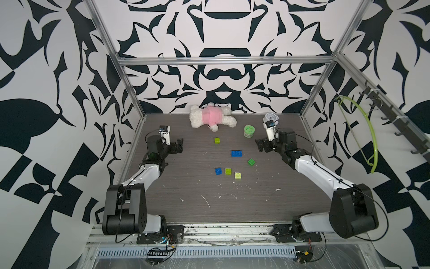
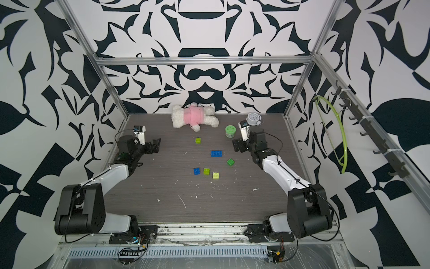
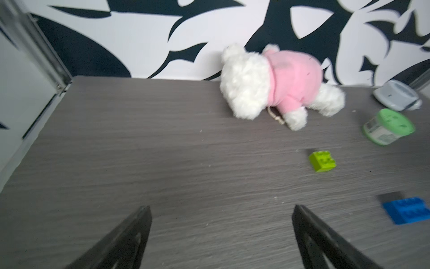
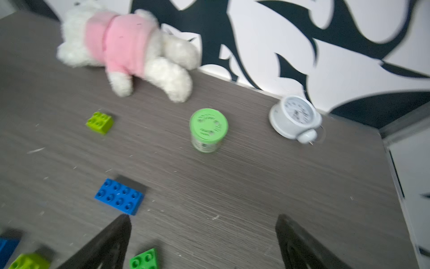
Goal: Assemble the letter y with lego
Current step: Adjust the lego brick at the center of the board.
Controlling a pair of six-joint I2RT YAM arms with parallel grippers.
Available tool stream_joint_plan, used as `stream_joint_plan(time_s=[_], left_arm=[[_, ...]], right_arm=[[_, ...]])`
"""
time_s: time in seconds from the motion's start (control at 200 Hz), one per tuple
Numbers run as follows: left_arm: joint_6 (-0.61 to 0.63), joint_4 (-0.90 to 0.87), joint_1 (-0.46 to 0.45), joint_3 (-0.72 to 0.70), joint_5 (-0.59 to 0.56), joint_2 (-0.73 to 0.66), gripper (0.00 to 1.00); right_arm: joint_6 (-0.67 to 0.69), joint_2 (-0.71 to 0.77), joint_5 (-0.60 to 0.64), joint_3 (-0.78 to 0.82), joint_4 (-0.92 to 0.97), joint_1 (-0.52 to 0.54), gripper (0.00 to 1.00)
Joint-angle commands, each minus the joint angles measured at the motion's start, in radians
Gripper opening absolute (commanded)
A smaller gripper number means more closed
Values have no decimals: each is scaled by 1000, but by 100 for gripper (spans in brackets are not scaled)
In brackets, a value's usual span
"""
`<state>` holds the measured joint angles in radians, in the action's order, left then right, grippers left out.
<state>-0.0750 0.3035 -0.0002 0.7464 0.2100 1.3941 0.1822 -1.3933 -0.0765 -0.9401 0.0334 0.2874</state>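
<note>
Backdrop: black-and-white patterned walls [image 1: 221,28] are enclosing a grey wood-grain counter [image 1: 209,209] flecked with pale scuffs.
Bricks: six loose studded plastic pieces are lying apart, none joined. A wide blue brick [image 1: 236,153] is sitting mid-counter, with a dark green brick [image 1: 251,161] near it on the right arm's side. A lime green brick [image 1: 216,140] is lying alone toward the far wall. In the near row, a small blue brick [image 1: 218,171], a second lime green brick [image 1: 228,171] and a pale yellow brick [image 1: 237,175] are sitting close together.
Assembly: no letter y is standing yet; every join is waiting to be made.
Left claw [image 1: 179,144]: hanging released and empty, fingers spread wide, well apart from all bricks.
Right claw [image 1: 259,144]: likewise gaping with nothing between its fingers, poised near a round green-lidded tub [image 1: 248,131].
Bystanders: a white plush bear in a pink shirt [image 1: 211,115] and a white alarm clock [image 1: 270,117] are lying at the far edge.
Risk, near row: spread fingers coming down on one brick are likely to be nudging its neighbours, since the gaps look tight.
Risk, pressing: a brick being pushed onto misaligned studs is likely to be skidding across the smooth counter unless the other claw is bracing it.
Risk, tub: the right arm swinging inward is liable to be clipping the tub, whose green is also inviting confusion with the green bricks.
</note>
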Motion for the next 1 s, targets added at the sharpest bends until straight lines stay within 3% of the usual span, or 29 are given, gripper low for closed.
stream_joint_plan(time_s=[0.0,0.1,0.155,0.22,0.41,0.995], left_arm=[[-106,-338,-2,91,198,-8,96],[-224,-438,-3,117,293,-15,93],[-297,-436,-4,89,335,-22,91],[-396,-395,-4,37,379,-33,90],[-577,-263,-6,-96,451,-27,86],[-586,-239,-6,-157,415,-3,87]], right_arm=[[172,-38,-23,-71,302,106,95],[292,-60,-105,-93,345,169,81],[410,-72,-183,-92,373,192,65],[514,-89,-270,-89,400,213,56],[609,-185,-214,-138,426,299,57],[578,-367,-144,-256,441,384,58]])
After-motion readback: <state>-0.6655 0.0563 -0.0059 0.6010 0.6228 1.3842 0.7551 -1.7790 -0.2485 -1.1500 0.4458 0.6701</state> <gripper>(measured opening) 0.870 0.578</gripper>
